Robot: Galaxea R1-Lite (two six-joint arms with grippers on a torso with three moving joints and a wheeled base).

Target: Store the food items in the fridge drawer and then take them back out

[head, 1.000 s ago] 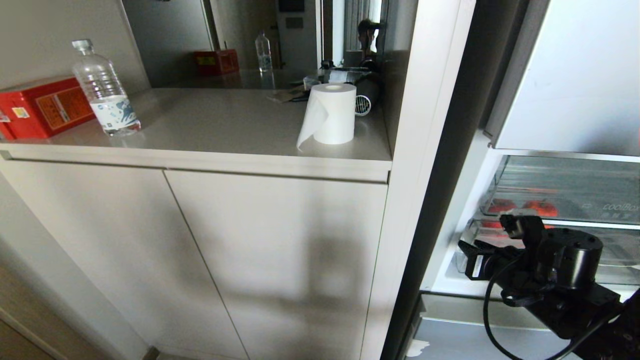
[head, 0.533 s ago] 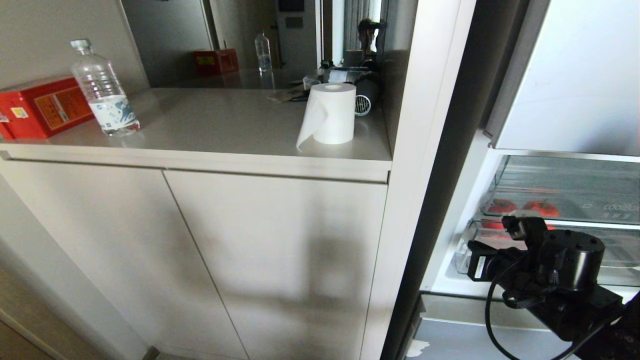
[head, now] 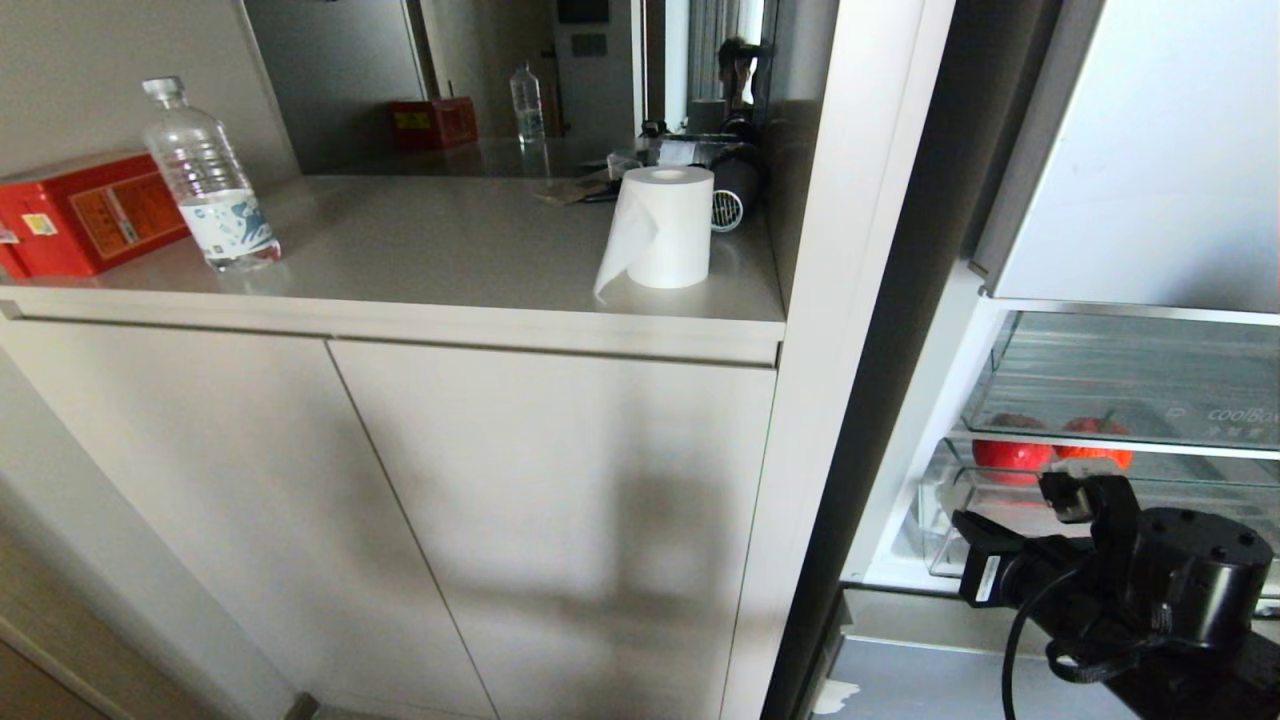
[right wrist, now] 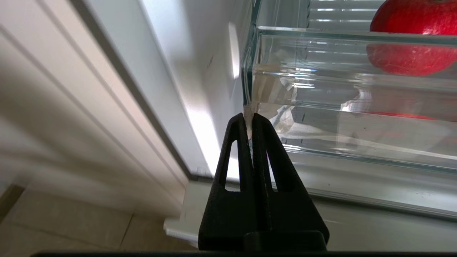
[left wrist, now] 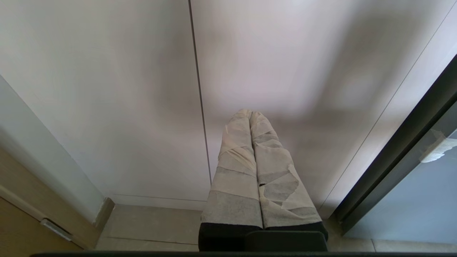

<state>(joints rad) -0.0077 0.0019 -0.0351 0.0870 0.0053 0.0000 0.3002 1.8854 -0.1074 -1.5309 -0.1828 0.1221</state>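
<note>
Two orange-red food items lie in the clear fridge drawer low in the open fridge. One of them shows through the fridge drawer's wall in the right wrist view. A pale tape tab hangs from the drawer's near left corner. My right gripper is shut on that tab, just in front of the corner. My left gripper, its fingers wrapped in pale tape, is shut on nothing and hangs parked before the cabinet doors.
A clear bin with lettering sits above the drawer. The white fridge side wall runs close beside my right gripper. On the counter stand a water bottle, a red box and a paper roll.
My right gripper has closed on the tab, then moved toward me. The drawer and its fruits have slid out with it. The left arm has not moved.
</note>
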